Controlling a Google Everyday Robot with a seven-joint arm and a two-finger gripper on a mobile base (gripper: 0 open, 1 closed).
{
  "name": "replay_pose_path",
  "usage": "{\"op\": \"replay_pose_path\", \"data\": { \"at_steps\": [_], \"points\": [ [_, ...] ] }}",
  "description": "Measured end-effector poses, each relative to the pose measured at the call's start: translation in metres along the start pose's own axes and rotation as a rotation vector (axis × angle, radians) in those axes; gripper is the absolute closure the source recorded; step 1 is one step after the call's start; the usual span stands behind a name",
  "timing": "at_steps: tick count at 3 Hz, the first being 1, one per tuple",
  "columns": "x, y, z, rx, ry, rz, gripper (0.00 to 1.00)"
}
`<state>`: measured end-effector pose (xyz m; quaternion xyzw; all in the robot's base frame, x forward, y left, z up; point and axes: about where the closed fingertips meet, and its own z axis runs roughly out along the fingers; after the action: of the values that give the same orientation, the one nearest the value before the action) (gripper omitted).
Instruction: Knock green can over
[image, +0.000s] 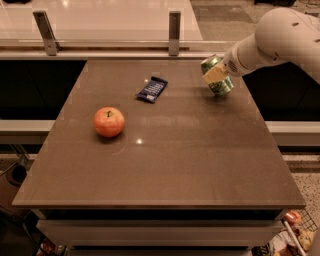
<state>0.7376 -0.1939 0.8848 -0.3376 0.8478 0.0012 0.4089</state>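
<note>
The green can (220, 84) is at the far right of the brown table (165, 155). It is tilted hard, its silver top leaning to the left and its base end low on the right. My gripper (216, 74) comes in from the right on a white arm (280, 37). Its pale yellow fingers (214, 75) lie across the can's middle.
A red-orange apple (109, 121) sits left of the table's middle. A dark blue snack packet (152, 89) lies at the back centre. A glass rail on two metal posts (174, 26) runs behind the table. The table's right edge is close beside the can.
</note>
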Motion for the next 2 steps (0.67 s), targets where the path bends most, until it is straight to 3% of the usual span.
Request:
{"op": "replay_pose_path", "data": {
  "at_steps": [1, 2],
  "points": [
    [0.0129, -0.0043, 0.0059, 0.039, 0.125, -0.025, 1.0],
    [0.0203, -0.0052, 0.0108, 0.041, 0.206, -0.049, 1.0]
  ]
}}
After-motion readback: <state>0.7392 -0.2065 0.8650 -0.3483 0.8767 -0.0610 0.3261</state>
